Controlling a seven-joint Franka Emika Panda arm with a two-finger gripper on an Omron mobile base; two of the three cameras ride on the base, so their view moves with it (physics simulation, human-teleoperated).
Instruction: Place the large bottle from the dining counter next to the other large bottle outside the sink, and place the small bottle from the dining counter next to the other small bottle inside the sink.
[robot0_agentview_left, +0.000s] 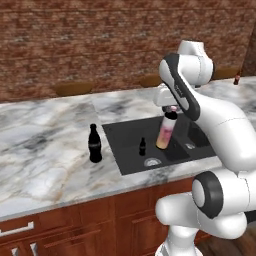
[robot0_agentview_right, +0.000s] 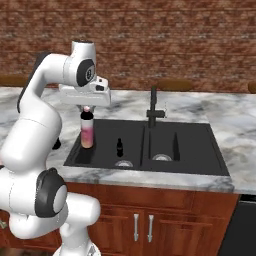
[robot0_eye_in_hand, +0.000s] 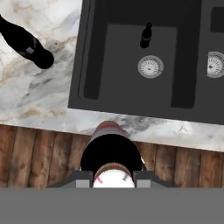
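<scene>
My gripper (robot0_agentview_left: 172, 108) (robot0_agentview_right: 86, 109) is shut on the cap end of the large bottle (robot0_agentview_left: 166, 131) (robot0_agentview_right: 87, 132), which hangs upright over the front edge of the counter. In the hand view the large bottle (robot0_eye_in_hand: 111, 159) shows from above, between my fingers. The other large bottle (robot0_agentview_left: 94, 144) (robot0_eye_in_hand: 26, 43), all black, stands on the counter just left of the sink. The other small bottle (robot0_agentview_left: 142, 146) (robot0_agentview_right: 119, 146) (robot0_eye_in_hand: 146, 36) stands inside the basin near the drain (robot0_eye_in_hand: 150, 66). The small bottle (robot0_agentview_left: 237, 78) stands on the dining counter (robot0_agentview_left: 225, 87) at the far right.
A black faucet (robot0_agentview_right: 152, 107) rises behind the sink's divider. A second drain (robot0_agentview_right: 161, 157) lies in the right basin. Round wooden stools (robot0_agentview_left: 73, 88) (robot0_agentview_right: 172, 84) stand beyond the counter before a brick wall. Wooden cabinets (robot0_agentview_right: 145, 225) sit under the sink.
</scene>
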